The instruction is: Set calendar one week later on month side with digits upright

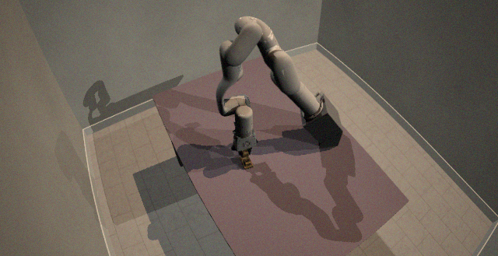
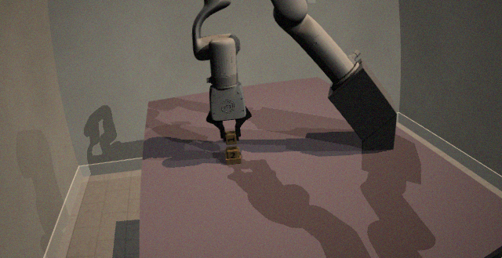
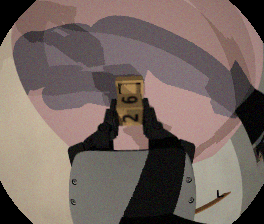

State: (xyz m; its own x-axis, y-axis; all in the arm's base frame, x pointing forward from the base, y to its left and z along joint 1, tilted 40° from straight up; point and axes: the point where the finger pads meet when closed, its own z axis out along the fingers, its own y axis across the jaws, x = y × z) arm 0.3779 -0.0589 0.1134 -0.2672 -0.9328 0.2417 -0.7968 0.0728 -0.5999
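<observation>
My gripper (image 1: 244, 152) (image 2: 230, 136) (image 3: 130, 106) is shut on a wooden cube (image 2: 230, 139) (image 3: 130, 118) and holds it over the table. In the front view this cube shows a dark mark like a 1; in the wrist view a 2 and a 6 show at the fingers, both turned sideways. The small wooden tray (image 1: 247, 166) (image 2: 233, 161) (image 3: 129, 78) stands on the table, lower than the held cube. The other cube (image 2: 233, 154) stands in it with a 2 facing the exterior camera. The month's name is not readable. The tray's inside is partly hidden by the held cube.
The pink table top (image 1: 296, 194) (image 2: 188, 211) carries the arm's dark base block (image 1: 324, 131) (image 2: 369, 109) to the right of the tray. The table's left edge lies to the left of the tray. Shadows of the arm cross the table around the tray.
</observation>
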